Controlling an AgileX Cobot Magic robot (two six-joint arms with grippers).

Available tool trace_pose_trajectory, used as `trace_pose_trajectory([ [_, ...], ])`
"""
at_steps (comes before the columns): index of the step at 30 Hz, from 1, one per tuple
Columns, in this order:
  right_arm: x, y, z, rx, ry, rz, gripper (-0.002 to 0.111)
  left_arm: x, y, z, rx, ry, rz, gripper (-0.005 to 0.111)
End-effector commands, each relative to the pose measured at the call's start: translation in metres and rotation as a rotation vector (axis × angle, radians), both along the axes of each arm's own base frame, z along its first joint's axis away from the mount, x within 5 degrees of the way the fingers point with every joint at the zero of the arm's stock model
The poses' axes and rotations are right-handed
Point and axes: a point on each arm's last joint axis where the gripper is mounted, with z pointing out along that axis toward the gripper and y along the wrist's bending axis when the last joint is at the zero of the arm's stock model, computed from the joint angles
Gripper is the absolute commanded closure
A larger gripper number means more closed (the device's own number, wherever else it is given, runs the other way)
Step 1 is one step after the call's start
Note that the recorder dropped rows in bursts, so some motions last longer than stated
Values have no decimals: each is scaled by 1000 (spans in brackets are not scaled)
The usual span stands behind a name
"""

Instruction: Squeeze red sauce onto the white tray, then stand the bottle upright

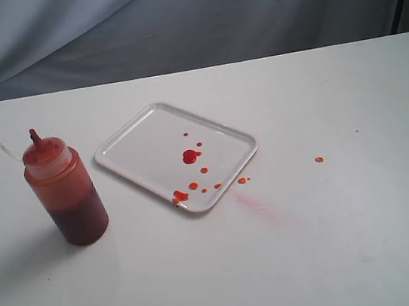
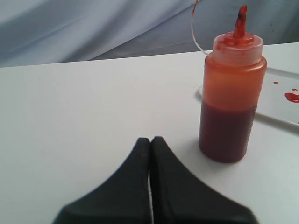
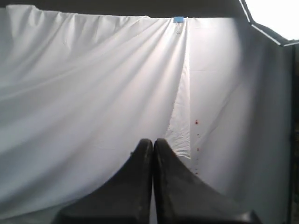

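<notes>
Table (image 1: pixel 332 249): bottle (image 1: pixel 65 191) stands upright, near and ahead of left gripper (image 2: pixel 150 140), the nearer one; it and right gripper (image 3: pixel 153 141) are pinched closed, empty.

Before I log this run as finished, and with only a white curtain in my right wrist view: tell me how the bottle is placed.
Observer: The bottle stands upright on the table, left of the white tray in the exterior view and not touching it.
Operator: Report the sauce.
Observer: The red sauce lies in several drops on the tray. One stray drop sits on the table, well to the tray's right.
Operator: Give me the left pincer.
Observer: The left pincer is shut, holds nothing, and is apart from the bottle.
</notes>
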Motion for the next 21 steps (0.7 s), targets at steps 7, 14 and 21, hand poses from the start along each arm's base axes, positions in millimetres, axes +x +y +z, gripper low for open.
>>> trace_pose_trajectory([
  [7, -31, -28, -15, -110, 195, -237, 108, 0, 0, 0, -11, -13, -3, 107],
  [14, -49, -35, -28, -102, 308, -386, 108, 0, 0, 0, -11, -13, -3, 107],
  [21, -48, -37, -52, -87, 415, -421, 108, 0, 0, 0, -11, -13, -3, 107],
])
